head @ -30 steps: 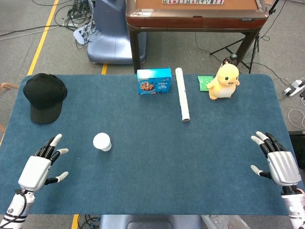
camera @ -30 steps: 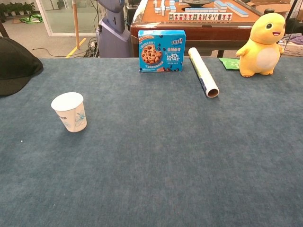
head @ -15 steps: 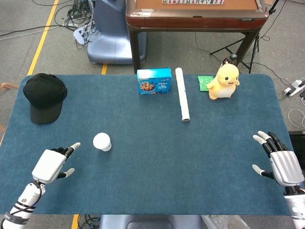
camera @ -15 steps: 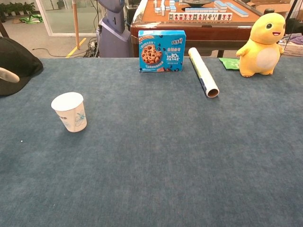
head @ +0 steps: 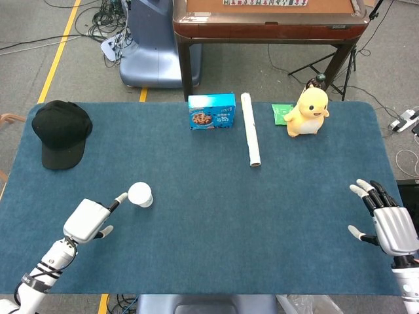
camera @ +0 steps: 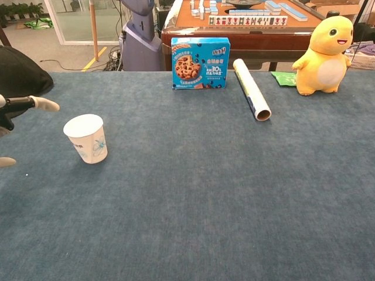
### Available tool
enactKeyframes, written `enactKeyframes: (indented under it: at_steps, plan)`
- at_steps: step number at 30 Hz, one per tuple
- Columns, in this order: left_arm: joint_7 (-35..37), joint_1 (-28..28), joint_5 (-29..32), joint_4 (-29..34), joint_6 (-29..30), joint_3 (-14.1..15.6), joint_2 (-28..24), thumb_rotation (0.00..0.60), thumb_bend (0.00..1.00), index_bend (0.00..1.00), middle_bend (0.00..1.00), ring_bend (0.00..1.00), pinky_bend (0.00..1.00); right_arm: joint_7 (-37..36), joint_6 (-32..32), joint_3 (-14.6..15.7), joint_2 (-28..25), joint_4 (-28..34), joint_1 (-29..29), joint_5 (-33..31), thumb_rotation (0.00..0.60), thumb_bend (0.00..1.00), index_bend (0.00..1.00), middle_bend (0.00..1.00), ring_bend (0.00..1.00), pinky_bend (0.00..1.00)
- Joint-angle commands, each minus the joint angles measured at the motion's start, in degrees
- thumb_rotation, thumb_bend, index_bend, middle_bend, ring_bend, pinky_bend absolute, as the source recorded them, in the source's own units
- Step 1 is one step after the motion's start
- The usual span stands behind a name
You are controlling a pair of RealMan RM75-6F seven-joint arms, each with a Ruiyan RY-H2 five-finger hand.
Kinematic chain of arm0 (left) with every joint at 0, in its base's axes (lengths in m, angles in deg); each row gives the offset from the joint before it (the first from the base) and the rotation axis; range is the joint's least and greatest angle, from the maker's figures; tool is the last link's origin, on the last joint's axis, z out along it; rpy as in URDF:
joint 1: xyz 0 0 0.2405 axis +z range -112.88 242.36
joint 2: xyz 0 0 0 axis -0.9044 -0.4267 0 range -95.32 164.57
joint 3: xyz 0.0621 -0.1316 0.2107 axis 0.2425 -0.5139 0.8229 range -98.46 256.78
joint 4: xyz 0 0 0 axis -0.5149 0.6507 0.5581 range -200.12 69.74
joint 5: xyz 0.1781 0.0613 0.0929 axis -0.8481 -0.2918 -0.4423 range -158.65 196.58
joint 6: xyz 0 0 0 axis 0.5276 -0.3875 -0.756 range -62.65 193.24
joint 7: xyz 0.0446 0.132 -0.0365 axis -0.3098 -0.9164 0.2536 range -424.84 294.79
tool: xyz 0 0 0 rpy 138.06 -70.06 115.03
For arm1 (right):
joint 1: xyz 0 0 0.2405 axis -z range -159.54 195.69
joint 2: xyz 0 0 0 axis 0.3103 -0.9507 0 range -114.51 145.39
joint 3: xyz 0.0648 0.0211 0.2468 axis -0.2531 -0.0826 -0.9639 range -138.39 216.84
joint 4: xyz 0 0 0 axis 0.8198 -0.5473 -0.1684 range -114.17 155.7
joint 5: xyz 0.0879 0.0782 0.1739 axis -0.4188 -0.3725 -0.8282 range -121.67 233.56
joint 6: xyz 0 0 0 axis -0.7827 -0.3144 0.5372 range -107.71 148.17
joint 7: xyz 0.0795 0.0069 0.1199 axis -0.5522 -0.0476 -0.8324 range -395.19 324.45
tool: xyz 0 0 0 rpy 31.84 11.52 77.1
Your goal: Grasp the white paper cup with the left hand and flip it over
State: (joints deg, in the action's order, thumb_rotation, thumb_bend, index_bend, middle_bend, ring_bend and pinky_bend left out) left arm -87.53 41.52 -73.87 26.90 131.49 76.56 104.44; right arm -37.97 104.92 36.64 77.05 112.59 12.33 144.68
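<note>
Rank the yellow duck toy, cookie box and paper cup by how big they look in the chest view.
1. yellow duck toy
2. cookie box, nearly alike
3. paper cup, smallest despite sitting nearer the camera

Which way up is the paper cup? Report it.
Upright: the white paper cup stands on its narrow base, wide rim on top.

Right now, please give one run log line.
phase: approach | left hand: open beside white paper cup | cup: upright, not grasped | right hand: open, idle

The blue table [head: 216,216] bears a paper cup [head: 140,194], black cap [head: 60,131], cookie box [head: 211,111], roll [head: 250,137] and duck toy [head: 308,112].
</note>
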Motion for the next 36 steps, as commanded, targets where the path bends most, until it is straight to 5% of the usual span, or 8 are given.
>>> enactKeyframes:
  at_steps: [1, 18, 22, 29, 36]
  plan:
    - [0.1, -0.4, 0.0, -0.4, 0.1, 0.0, 0.8, 0.6, 0.19, 0.11, 0.87, 0.76, 0.87, -0.1, 0.1, 0.0, 0.0, 0.0, 0.0, 0.1, 0.6, 0.0, 0.21, 0.14, 0.07, 0.32]
    - [-7.3, -3.7, 1.1, 2.3, -2.5, -0.2, 3.4, 0.6, 0.2, 0.16, 0.81, 0.72, 0.86, 0.1, -0.8, 0.3, 0.1, 0.0, -0.2, 0.2, 0.6, 0.0, 0.21, 0.14, 0.07, 0.32]
    - [-8.5, -4.2, 2.8, 2.1, -2.9, -0.7, 4.3, 0.6, 0.2, 0.18, 0.65, 0.58, 0.78, 0.0, -0.8, 0.3, 0.0, 0.0, -0.1, 0.2, 0.6, 0.0, 0.21, 0.14, 0.07, 0.32]
    - [-12.4, -4.3, 4.7, 4.5, -1.2, -1.9, 5.0, 0.6, 0.2, 0.13, 0.04, 0.09, 0.61, -0.1, -0.9, 0.3, 0.0, 0.0, -0.2, 0.2, 0.6, 0.0, 0.21, 0.14, 0.07, 0.32]
    - [-18.7, -6.3, 2.1, 3.8, -1.1, -2.1, 6.8, 0.6, 0.2, 0.12, 0.0, 0.0, 0.16, 0.1, -0.8, 0.4, 0.0, 0.1, -0.1, 0.4, 0.6, 0.0, 0.21, 0.14, 0.07, 0.32]
